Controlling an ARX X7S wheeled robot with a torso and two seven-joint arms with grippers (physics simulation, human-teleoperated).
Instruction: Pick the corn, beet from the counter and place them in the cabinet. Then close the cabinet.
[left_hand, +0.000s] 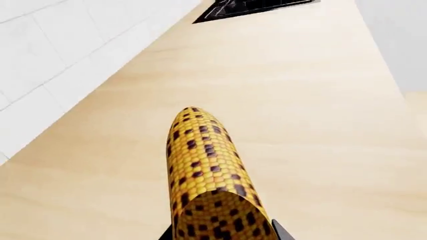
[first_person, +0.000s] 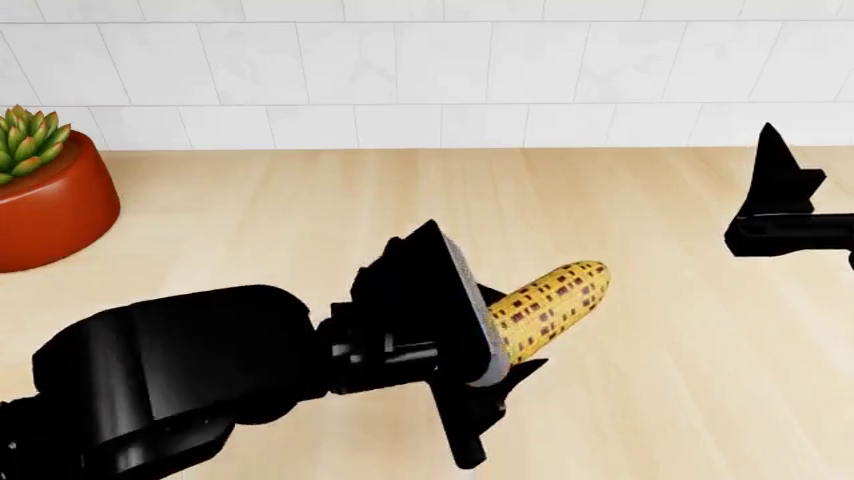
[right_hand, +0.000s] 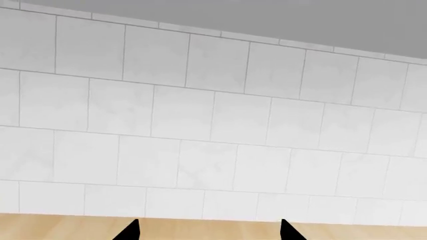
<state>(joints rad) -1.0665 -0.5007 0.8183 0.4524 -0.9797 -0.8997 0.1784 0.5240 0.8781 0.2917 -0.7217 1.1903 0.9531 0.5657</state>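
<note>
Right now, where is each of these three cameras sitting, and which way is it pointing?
Head view: on the robot's head, looking forward and down over the counter to the tiled wall; shows the left gripper and part of the right gripper.
Left wrist view: near the left gripper, looking along the corn over the counter; only fingertips show.
Right wrist view: near the right gripper, facing the wall; two fingertips show.
Shared: head and left wrist both see the corn.

Left fingers (first_person: 487, 345) clamped — right fingers (right_hand: 133, 231) apart
</note>
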